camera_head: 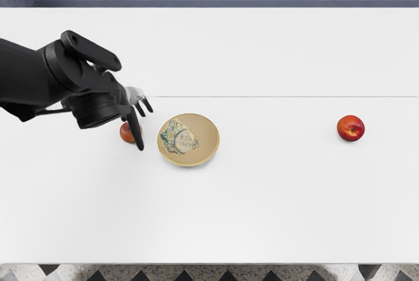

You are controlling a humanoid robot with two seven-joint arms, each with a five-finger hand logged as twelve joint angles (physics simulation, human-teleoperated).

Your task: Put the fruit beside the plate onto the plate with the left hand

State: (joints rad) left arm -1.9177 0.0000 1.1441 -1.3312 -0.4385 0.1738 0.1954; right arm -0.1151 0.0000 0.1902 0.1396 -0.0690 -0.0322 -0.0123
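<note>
A gold plate (203,150) with a patterned centre lies on the white table, left of middle. A small red-orange fruit (126,133) sits just left of the plate, partly hidden behind my left hand (136,118). That hand comes in from the left edge and hovers over the fruit with fingers spread downward; one finger hangs in front of the fruit. The fingers do not close around it. A second red fruit (351,128) rests far to the right, well away from the plate.
A thin seam (281,96) runs across the white table behind the plate. The table's far edge meets a grey-blue floor at the top, and a checkered floor shows below the near edge.
</note>
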